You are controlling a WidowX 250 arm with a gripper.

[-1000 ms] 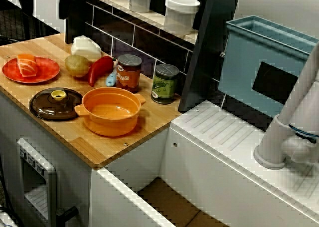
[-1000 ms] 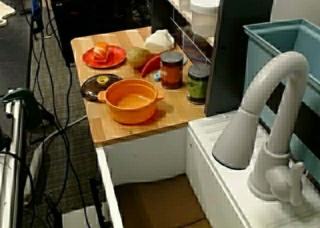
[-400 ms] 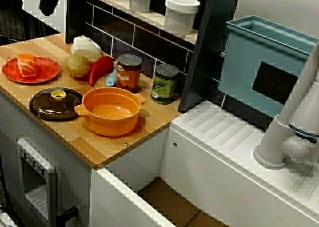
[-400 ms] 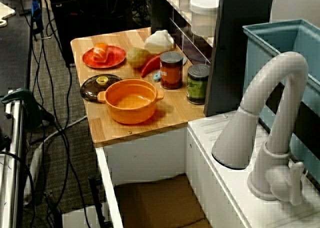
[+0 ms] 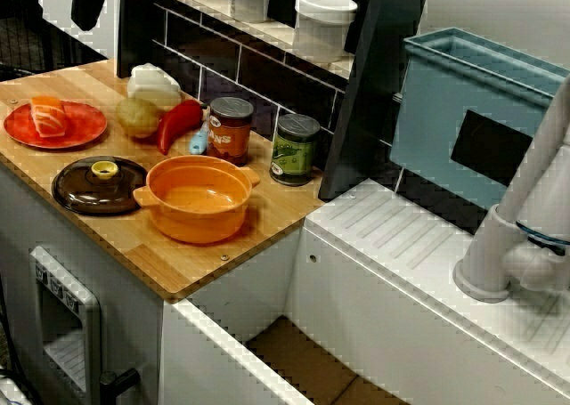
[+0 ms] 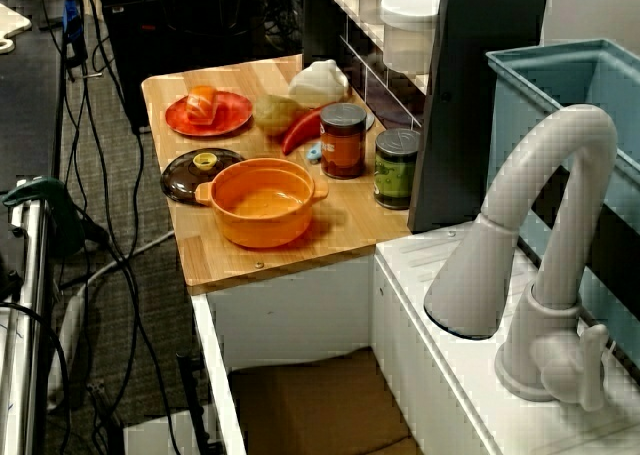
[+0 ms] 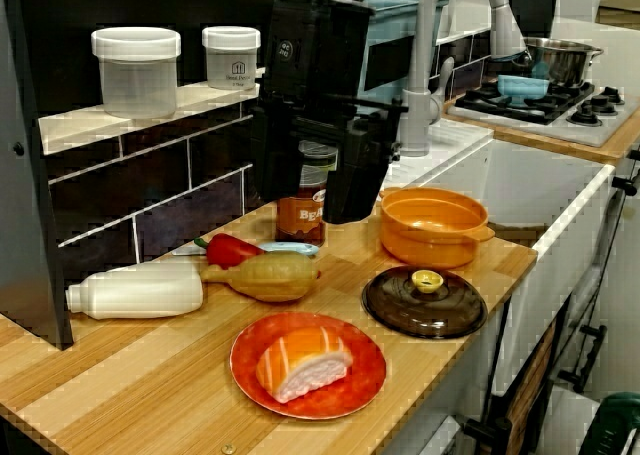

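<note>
A tan oval potato (image 7: 265,275) lies on its side on the wooden bench (image 7: 120,385), beyond the black hand (image 7: 311,213) in the view along the bench. A glossy red pepper (image 7: 232,248) lies right against the potato, also beyond the hand. The hand hangs on the camera's side of them with its two fingers spread apart. It holds nothing and touches nothing.

Through the gap between the fingers shows a brown glass jar with an orange label (image 7: 298,227), upright behind the hand (how far behind, this view does not settle). A light-blue utensil (image 7: 285,247) lies flat between pepper and jar. Beyond the potato, away from the hand, a white plastic bottle (image 7: 135,290) lies on its side.

Roughly below the hand, a round red plate (image 7: 345,393) carries a piece of salmon sushi (image 7: 303,363). Off to the hand's side stands an orange two-handled pot (image 7: 430,243), uncovered. Its dark brown lid with a yellow knob (image 7: 424,303) lies flat just beside it. In the view from above, a green-labelled can (image 5: 295,149) stands next to the jar.
</note>
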